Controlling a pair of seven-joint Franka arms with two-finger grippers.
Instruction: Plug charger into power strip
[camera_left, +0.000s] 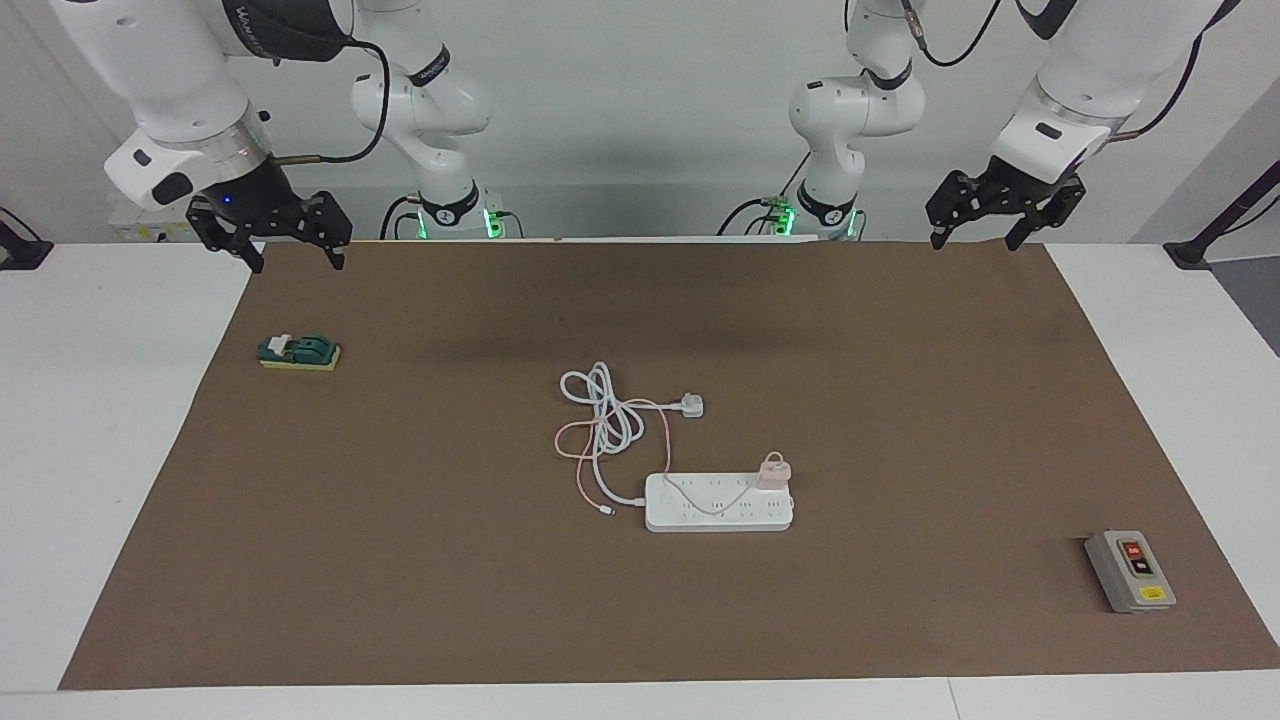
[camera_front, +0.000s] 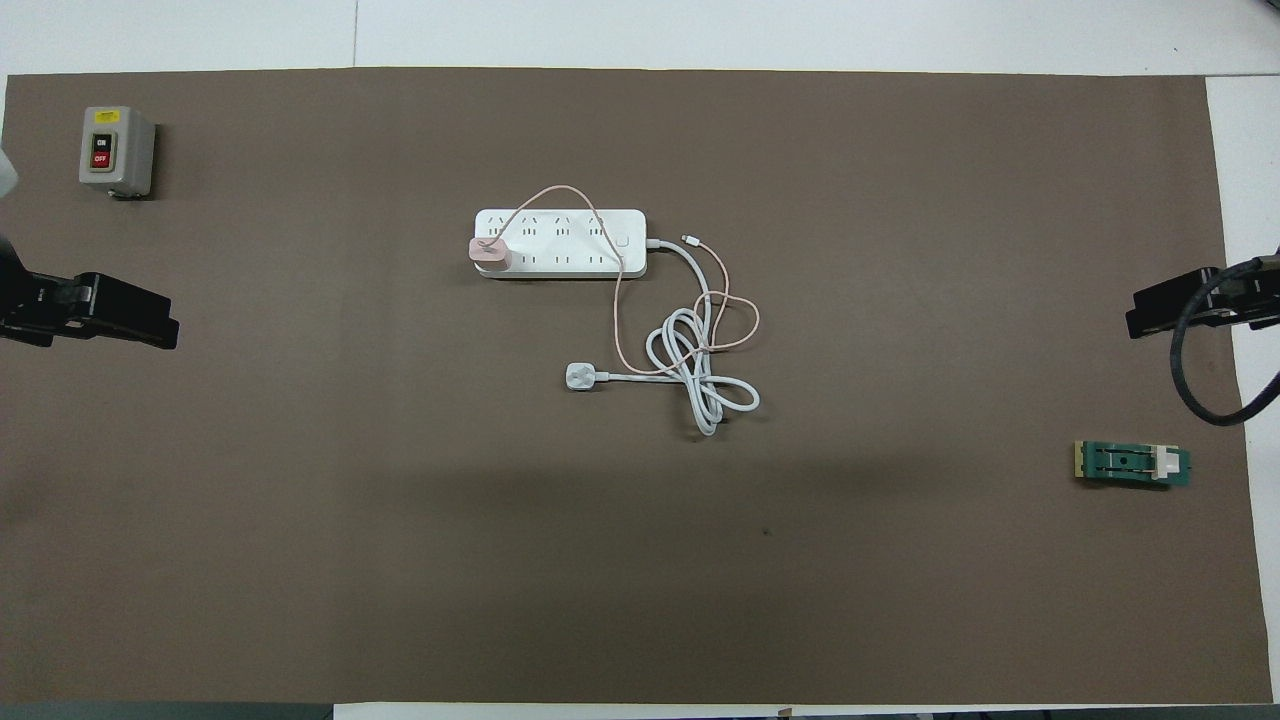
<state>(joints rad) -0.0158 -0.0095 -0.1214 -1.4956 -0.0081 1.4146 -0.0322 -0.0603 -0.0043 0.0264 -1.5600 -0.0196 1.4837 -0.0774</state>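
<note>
While spread across the table: brown mat (camera_left: 900, 420). Mid-mat: power strip (camera_left: 700, 515), pink charger (camera_left: 773, 470) seated upright at its left-arm end. Raised over the mat's left and right sides, jaws apart, holding nothing: left gripper (camera_left: 975, 240), right gripper (camera_left: 292, 262).

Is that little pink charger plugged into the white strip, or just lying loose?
Plugged in, it seems: the charger stands upright on the power strip, at its end toward the left arm, with neither gripper near it.
</note>
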